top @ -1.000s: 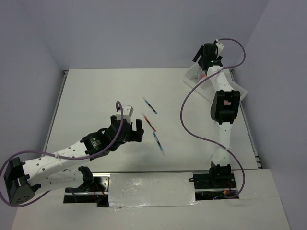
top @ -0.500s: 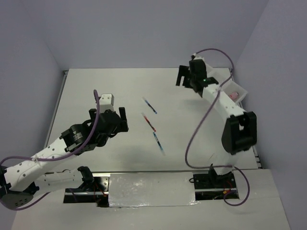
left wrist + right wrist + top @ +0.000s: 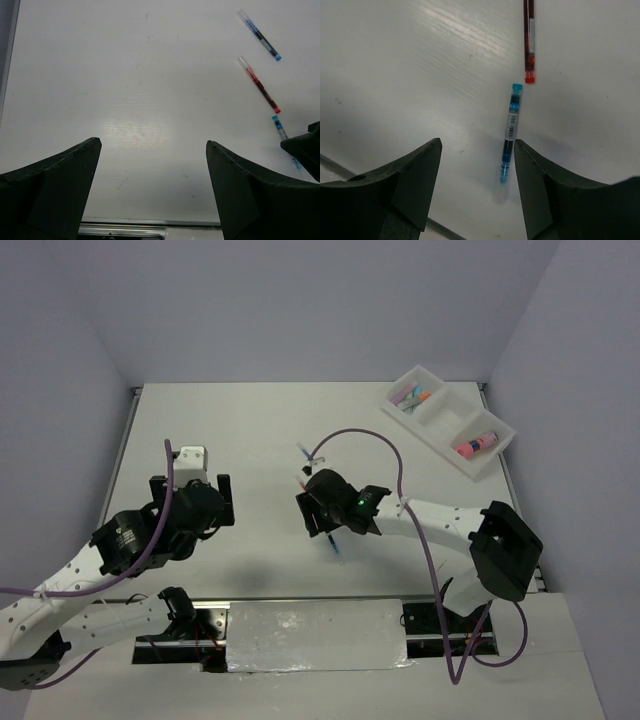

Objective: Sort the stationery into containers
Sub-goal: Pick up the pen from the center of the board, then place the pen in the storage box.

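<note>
Right end effector [image 3: 477,150] now over blue pen [image 3: 510,131], lengthwise near-to-far.

White three-compartment tray [image 3: 440,412], set diagonally at the upper right of the overhead view. Its upper-left compartment holds several short pastel highlighters [image 3: 412,396] lying side by side, and its lower-right compartment holds one fat pink marker [image 3: 477,444]. Three thin pens lie flat near the centre, slanting roughly the same way: dark-blue pen [image 3: 259,35] uppermost, red pen [image 3: 259,84] in the middle, and light-blue pen [image 3: 510,131] lowest, its cap just beside the red pen's tip without touching.
</note>
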Robot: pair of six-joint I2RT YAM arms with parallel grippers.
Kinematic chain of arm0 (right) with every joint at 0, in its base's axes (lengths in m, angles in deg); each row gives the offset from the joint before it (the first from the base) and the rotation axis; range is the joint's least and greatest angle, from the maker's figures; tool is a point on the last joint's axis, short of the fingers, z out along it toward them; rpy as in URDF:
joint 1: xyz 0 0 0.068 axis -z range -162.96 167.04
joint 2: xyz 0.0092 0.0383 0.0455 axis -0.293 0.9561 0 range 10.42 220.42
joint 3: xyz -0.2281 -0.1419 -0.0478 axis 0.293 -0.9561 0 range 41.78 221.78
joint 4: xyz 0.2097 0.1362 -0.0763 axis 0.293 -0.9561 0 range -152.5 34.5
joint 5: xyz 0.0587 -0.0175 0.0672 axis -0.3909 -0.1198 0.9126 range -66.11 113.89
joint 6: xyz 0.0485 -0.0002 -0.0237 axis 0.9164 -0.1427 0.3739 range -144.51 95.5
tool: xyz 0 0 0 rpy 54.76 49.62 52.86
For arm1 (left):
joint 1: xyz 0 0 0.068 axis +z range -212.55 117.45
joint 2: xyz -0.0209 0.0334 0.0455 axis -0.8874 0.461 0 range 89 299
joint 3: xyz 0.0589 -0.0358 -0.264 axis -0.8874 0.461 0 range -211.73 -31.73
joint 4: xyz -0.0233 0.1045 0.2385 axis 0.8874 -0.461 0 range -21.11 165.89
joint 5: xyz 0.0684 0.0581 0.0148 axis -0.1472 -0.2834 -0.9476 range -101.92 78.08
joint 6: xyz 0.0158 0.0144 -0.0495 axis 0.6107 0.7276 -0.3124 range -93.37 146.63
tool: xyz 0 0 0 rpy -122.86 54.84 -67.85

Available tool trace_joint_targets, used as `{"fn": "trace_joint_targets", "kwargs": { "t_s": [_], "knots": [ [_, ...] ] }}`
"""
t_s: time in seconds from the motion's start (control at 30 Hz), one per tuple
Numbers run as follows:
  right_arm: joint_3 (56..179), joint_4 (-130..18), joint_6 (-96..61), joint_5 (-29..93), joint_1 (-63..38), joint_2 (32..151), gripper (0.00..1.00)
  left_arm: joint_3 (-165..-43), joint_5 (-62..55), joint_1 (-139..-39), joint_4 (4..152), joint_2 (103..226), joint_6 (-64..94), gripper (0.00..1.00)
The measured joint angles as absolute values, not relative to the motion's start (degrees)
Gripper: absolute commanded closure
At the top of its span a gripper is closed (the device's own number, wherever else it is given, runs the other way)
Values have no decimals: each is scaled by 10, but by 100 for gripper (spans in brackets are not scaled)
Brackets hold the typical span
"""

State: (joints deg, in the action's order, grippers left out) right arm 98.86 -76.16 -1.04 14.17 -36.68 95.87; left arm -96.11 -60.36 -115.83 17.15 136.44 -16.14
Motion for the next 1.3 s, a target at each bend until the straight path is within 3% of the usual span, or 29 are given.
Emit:
{"fn": "trace_joint_targets", "kwargs": {
  "t_s": [0.27, 0.37, 0.4, 0.43, 0.47, 0.6, 0.87, 0.97, 1.07, 1.17, 1.3],
  "knots": [
    [903, -763, 16, 125, -370, 1003, 39, -890, -599, -1158, 194, 1335, -126, 1],
    [894, -754, 15, 122, -370, 1014, 61, -864, -591, -1158, 219, 1324, -113, 1],
    [894, -752, 13, 121, -370, 1016, 90, -859, -588, -1158, 224, 1323, -110, 1],
    [894, -748, 10, 122, -370, 1016, 98, -854, -584, -1158, 229, 1323, -107, 1],
    [891, -737, 13, 127, -368, 1017, 100, -851, -581, -1158, 234, 1323, -106, 1],
    [878, -694, -1, 175, -371, 1012, 100, -848, -576, -1155, 246, 1325, -95, 1],
    [854, -627, -56, 432, -389, 938, 98, -841, -558, -1136, 273, 1319, -79, 1],
    [864, -616, -52, 453, -273, 870, 97, -836, -546, -1123, 281, 1318, -75, 1],
    [895, -611, -32, 392, -115, 842, 97, -832, -532, -1110, 289, 1321, -64, 1],
    [944, -614, -8, 306, 36, 864, 98, -829, -519, -1101, 296, 1326, -61, 1],
    [1014, -614, 24, 221, 161, 950, 95, -828, -506, -1097, 305, 1327, -50, 1]
  ]
}}
